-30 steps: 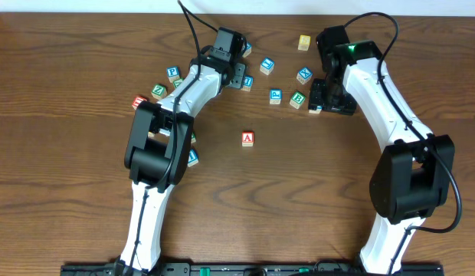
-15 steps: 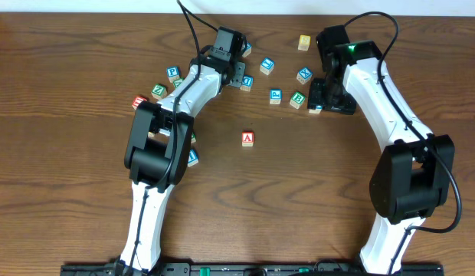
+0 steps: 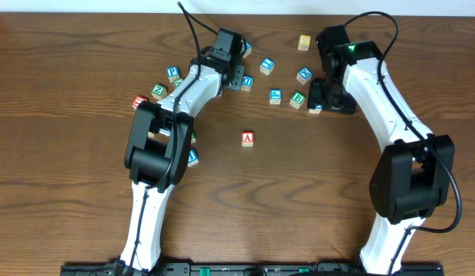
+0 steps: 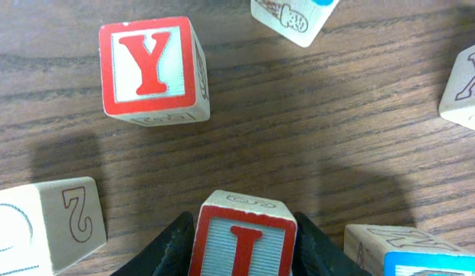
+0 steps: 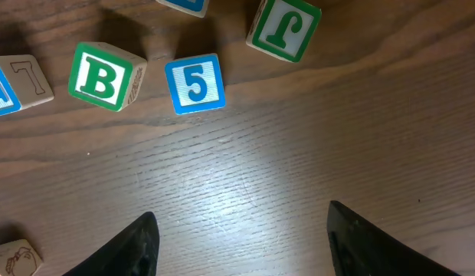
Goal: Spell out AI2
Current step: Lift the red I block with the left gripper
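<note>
In the left wrist view my left gripper (image 4: 244, 230) is closing on the red-framed "I" cube (image 4: 244, 241), one black finger on each side of it. The red "A" cube (image 3: 247, 139) sits alone on the wood at mid-table, well in front of both grippers. A cube (image 4: 50, 222) just left of the "I" cube shows an outlined 2 on its side face; I cannot tell whether it is the blue "2". My right gripper (image 5: 241, 238) stands open over bare wood with nothing between its fingers. Seen from overhead, the left gripper (image 3: 239, 79) is among the back cubes and the right gripper (image 3: 329, 96) is at back right.
A red "Y" cube (image 4: 151, 69) lies just beyond the "I" cube. Ahead of the right gripper are a green "B" (image 5: 106, 77), a blue "5" (image 5: 194, 83) and a green "J" (image 5: 283, 27). Several more cubes are scattered along the back of the table (image 3: 69, 192), and one blue cube (image 3: 193, 157) lies by the left arm.
</note>
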`<state>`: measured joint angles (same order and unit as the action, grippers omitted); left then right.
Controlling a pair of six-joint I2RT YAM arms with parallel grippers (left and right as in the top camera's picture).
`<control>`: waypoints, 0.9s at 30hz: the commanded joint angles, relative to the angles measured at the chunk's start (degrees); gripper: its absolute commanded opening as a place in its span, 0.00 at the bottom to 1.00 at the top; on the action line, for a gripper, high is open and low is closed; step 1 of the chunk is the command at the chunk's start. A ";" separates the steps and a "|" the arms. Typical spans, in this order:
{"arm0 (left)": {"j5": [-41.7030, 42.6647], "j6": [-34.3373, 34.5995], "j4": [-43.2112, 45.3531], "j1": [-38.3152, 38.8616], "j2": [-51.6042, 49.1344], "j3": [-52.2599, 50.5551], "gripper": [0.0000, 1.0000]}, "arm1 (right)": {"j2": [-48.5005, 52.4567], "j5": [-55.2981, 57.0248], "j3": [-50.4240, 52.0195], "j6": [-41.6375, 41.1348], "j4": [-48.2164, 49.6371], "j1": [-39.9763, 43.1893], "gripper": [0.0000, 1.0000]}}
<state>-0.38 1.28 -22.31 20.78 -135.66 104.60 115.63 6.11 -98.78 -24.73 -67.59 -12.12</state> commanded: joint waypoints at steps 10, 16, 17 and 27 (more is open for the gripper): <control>-0.76 -0.15 -1.38 -0.22 8.59 0.44 0.39 | -1.62 1.05 0.28 0.61 0.33 0.09 0.65; -0.74 -0.17 -1.46 -0.83 6.86 0.17 0.39 | -1.62 1.05 0.28 0.61 0.28 0.09 0.64; -0.76 -0.20 -1.44 -0.83 6.38 0.04 0.39 | -1.62 1.05 0.28 0.61 0.28 0.09 0.64; -0.74 -0.17 -1.64 -0.83 2.89 -0.13 0.39 | -1.62 1.05 0.28 0.61 0.31 0.09 0.64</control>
<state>-0.40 1.28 -23.59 20.25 -130.82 104.60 115.63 6.26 -98.76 -24.71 -67.42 -12.12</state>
